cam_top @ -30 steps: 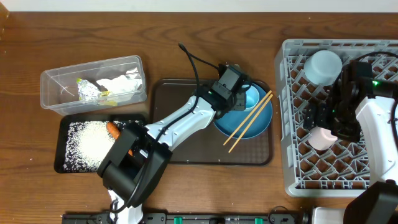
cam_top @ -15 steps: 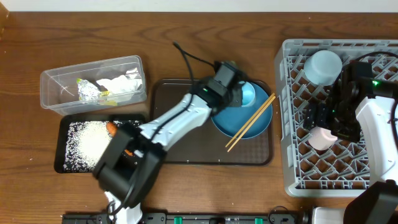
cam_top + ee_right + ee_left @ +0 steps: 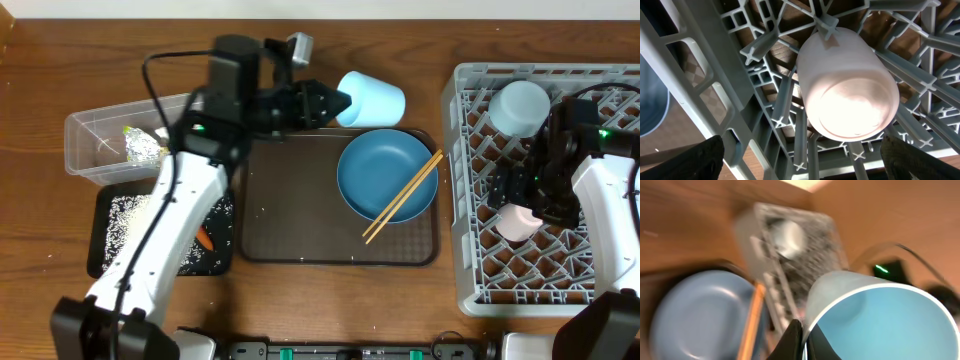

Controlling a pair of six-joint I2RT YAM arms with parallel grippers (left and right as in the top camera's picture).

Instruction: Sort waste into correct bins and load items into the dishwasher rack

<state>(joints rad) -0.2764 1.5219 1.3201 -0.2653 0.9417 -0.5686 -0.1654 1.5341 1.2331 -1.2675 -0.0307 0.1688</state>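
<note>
My left gripper (image 3: pixel 328 102) is shut on the rim of the small light blue cup (image 3: pixel 372 98), held tipped on its side in the air past the far edge of the brown tray. In the left wrist view its fingertips (image 3: pixel 793 341) pinch the cup's wall (image 3: pixel 880 315). The blue plate (image 3: pixel 380 172) lies on the tray with the wooden chopsticks (image 3: pixel 400 198) across its right side. The grey dishwasher rack (image 3: pixel 590 270) holds the pale cup (image 3: pixel 522 107) and the pink cup (image 3: pixel 515 222). My right gripper (image 3: pixel 807 165) hangs open over the pink cup (image 3: pixel 850 95).
The clear tub (image 3: pixel 95 150) at the left holds foil, tissue and a wrapper. In front of it the black tray (image 3: pixel 110 262) carries white rice. The dark brown serving tray (image 3: pixel 290 230) sits in the middle. My left arm crosses above both bins.
My left arm has swung up and to the left, lifting the light blue cup off the blue plate. The right arm has not moved.
</note>
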